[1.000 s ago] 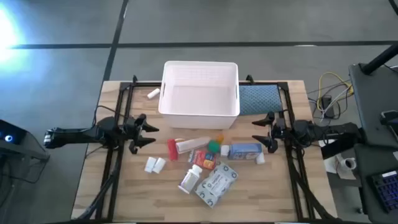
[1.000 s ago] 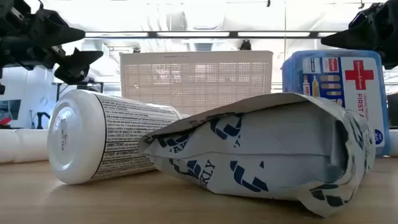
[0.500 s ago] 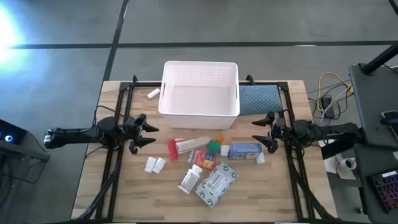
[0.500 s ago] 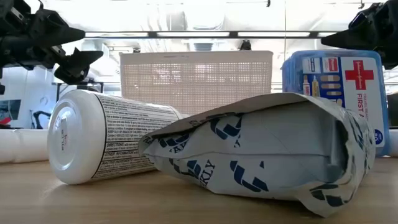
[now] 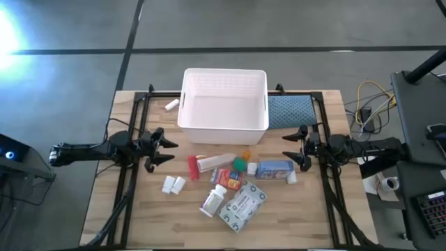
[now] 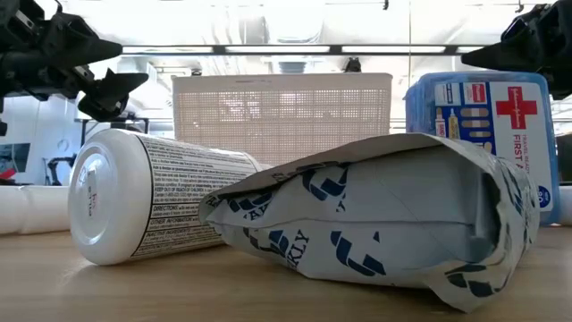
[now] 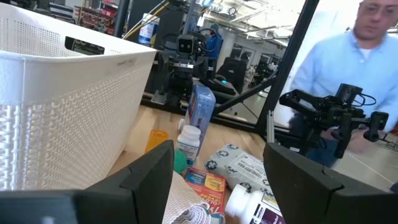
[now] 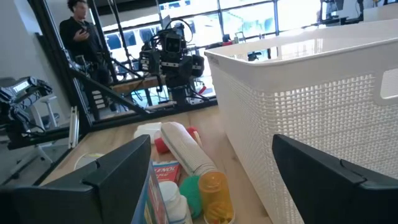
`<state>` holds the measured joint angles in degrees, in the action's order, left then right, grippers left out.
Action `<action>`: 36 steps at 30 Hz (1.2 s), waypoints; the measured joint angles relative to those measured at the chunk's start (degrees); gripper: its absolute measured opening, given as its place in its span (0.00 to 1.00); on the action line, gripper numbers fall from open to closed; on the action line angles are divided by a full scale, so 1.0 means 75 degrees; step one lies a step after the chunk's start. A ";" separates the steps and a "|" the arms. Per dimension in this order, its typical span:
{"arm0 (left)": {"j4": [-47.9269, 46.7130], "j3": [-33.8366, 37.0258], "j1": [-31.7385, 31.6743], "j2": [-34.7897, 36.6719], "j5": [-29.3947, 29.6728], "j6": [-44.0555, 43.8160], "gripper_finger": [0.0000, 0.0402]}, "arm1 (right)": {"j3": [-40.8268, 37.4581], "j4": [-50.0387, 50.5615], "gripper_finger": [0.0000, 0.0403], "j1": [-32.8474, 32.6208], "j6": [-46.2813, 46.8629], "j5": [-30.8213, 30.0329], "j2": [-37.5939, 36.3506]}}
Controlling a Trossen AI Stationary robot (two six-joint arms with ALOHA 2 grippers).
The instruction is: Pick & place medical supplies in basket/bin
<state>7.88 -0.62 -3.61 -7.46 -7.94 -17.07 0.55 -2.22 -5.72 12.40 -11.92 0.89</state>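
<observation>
The medical supplies lie in a loose cluster at about 6 o'clock from the white latticed basket (image 5: 224,108), which stands at 12 o'clock on the wooden table (image 5: 139,216) and appears empty. In the cluster, a rolled beige-white bandage and an orange bottle lie nearest the basket; a blue-white first aid box (image 5: 274,168) sits at 3 o'clock of the group, a red-orange box (image 5: 230,177) in the middle, a white pill bottle (image 5: 212,201) and a grey-white packet (image 5: 242,205) at 6 o'clock, and two small white bottles (image 5: 173,184) at 9 o'clock. One small white item (image 5: 171,104) rests apart, at 9 o'clock of the basket.

Nothing is gripped, so the task looks to be at its start. The left gripper (image 5: 159,148) hovers at 9 o'clock of the cluster with its fingers spread and empty; the right gripper (image 5: 296,148) waits at 3 o'clock, likewise spread and empty. The next move probably calls for one arm to descend over a nearby item, close on it, and carry it up over the basket rim.

In the low view the box reads "FIRST" beside a red cross; the pill bottle's fine print is too small to read.

A teal textured pad (image 5: 289,111) lies at 3 o'clock of the basket. A person in a blue shirt (image 7: 348,62) stands beyond the table.
</observation>
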 joint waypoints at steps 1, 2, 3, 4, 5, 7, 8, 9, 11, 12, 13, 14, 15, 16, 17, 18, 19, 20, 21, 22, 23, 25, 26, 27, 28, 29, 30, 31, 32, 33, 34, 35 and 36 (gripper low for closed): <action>-0.0003 0.0000 -0.0001 0.0000 0.0000 0.0000 0.57 | -0.0001 -0.0001 0.81 0.0001 0.0000 0.0001 -0.0001; -0.0002 0.0003 0.0001 -0.0001 0.0000 0.0000 0.57 | -0.0001 -0.0001 0.81 0.0001 0.0000 0.0000 -0.0001; -0.0002 0.0003 0.0001 -0.0001 0.0000 -0.0001 0.57 | -0.0001 0.0000 0.81 0.0002 0.0000 0.0001 -0.0001; -0.0003 0.0000 -0.0001 -0.0003 0.0000 -0.0001 0.57 | -0.0001 -0.0001 0.81 0.0000 0.0002 0.0001 0.0000; -0.0003 0.0003 0.0002 0.0000 0.0000 -0.0001 0.57 | -0.0002 -0.0002 0.81 0.0001 0.0000 -0.0001 -0.0001; 0.0000 0.0001 -0.0001 0.0000 0.0000 -0.0001 0.57 | 0.0001 0.0000 0.81 0.0003 0.0000 0.0002 -0.0001; -0.0001 0.0001 -0.0001 0.0000 0.0000 0.0002 0.57 | -0.0001 -0.0001 0.81 0.0001 0.0000 0.0001 -0.0001; -0.0003 0.0000 -0.0001 0.0000 0.0000 -0.0001 0.57 | 0.0000 -0.0002 0.81 0.0002 0.0000 0.0002 -0.0001; -0.0001 0.0001 0.0000 -0.0001 0.0000 -0.0001 0.57 | -0.0001 -0.0001 0.81 0.0001 0.0000 -0.0001 0.0001; 0.0000 0.0003 -0.0001 0.0000 0.0000 -0.0001 0.57 | -0.0002 -0.0003 0.81 0.0000 0.0001 0.0000 -0.0001; 0.0000 0.0000 -0.0001 0.0000 0.0000 0.0002 0.57 | -0.0002 -0.0003 0.81 0.0002 0.0000 0.0000 -0.0001; 0.0000 0.0001 0.0000 0.0000 0.0000 0.0001 0.57 | -0.0002 -0.0006 0.81 0.0000 0.0000 -0.0001 0.0002; -0.0001 0.0003 -0.0001 -0.0001 0.0000 0.0000 0.57 | 0.0000 -0.0006 0.81 0.0000 0.0003 0.0002 0.0000; 0.0000 0.0002 -0.0001 -0.0001 0.0000 -0.0001 0.57 | -0.0001 -0.0006 0.81 0.0000 0.0086 0.0002 -0.0001; -0.0003 0.0003 -0.0001 -0.0001 0.0000 0.0000 0.57 | 0.0000 -0.0006 0.81 0.0000 0.0321 0.0034 -0.0001; 0.0000 0.0003 0.0002 -0.0001 0.0000 -0.0001 0.57 | -0.0002 0.0005 0.81 0.0000 0.0760 0.0111 -0.0001; 0.0000 0.0003 -0.0001 0.0000 0.0000 -0.0001 0.57 | -0.0002 0.0017 0.81 0.0000 0.1352 0.0208 -0.0001; 0.0000 0.0000 -0.0001 0.0000 0.0000 -0.0001 0.57 | -0.0002 0.0013 0.81 0.0000 0.2027 0.0270 0.0000; 0.0000 0.0000 0.0000 0.0000 0.0000 0.0002 0.57 | -0.0002 -0.0019 0.81 0.0000 0.2748 0.0284 0.0002; 0.0000 0.0003 -0.0001 0.0000 0.0000 0.0002 0.57 | -0.0002 -0.0072 0.81 0.0000 0.3521 0.0262 0.0002; 0.0000 0.0003 -0.0001 0.0000 0.0000 -0.0001 0.57 | -0.0002 -0.0133 0.81 0.0000 0.4252 0.0222 0.0000; 0.0000 0.0003 0.0002 0.0000 0.0000 -0.0001 0.57 | -0.0002 -0.0391 0.81 0.0000 0.5843 0.0203 0.0001; -0.0002 0.0003 0.0001 0.0000 0.0000 -0.0001 0.57 | -0.0004 -0.0620 0.81 0.0000 0.6487 0.0139 0.0005; -0.0002 0.0002 -0.0001 0.0000 0.0000 0.0002 0.57 | -0.0002 -0.0923 0.81 0.0000 0.6837 -0.0071 0.0009; 0.0000 0.0001 0.0000 0.0000 0.0000 -0.0001 0.57 | -0.0002 -0.1263 0.81 0.0000 0.7078 -0.0326 0.0018; -0.0002 0.0002 -0.0001 0.0000 0.0000 0.0001 0.57 | -0.0002 -0.1621 0.81 0.0001 0.7213 -0.0599 0.0020; 0.0000 0.0000 0.0002 0.0000 0.0000 -0.0001 0.57 | -0.0003 -0.2026 0.81 0.0002 0.7282 -0.0825 0.0018; 0.0000 0.0003 0.0000 -0.0001 0.0001 0.0000 0.57 | -0.0005 -0.2484 0.81 0.0003 0.7295 -0.0990 0.0020; 0.0000 0.0000 -0.0001 0.0000 0.0000 0.0002 0.57 | -0.0002 -0.2931 0.81 0.0000 0.7175 -0.1126 0.0017; 0.0000 0.0001 0.0002 -0.0002 0.0000 -0.0001 0.57 | 0.0000 -0.3369 0.81 0.0001 0.6982 -0.1282 0.0014; 0.0000 0.0003 -0.0001 -0.0001 0.0000 -0.0001 0.57 | 0.0001 -0.3758 0.81 0.0000 0.6795 -0.1475 0.0019; 0.0000 0.0003 -0.0001 0.0000 0.0000 0.0000 0.57 | 0.0001 -0.4110 0.81 0.0002 0.6590 -0.1638 0.0031; 0.0000 0.0001 0.0001 -0.0001 0.0000 0.0002 0.57 | 0.0001 -0.4494 0.81 0.0003 0.6277 -0.1673 0.0052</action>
<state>7.88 -0.61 -3.60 -7.47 -7.94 -17.06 0.56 -35.92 -5.69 59.48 -24.47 1.28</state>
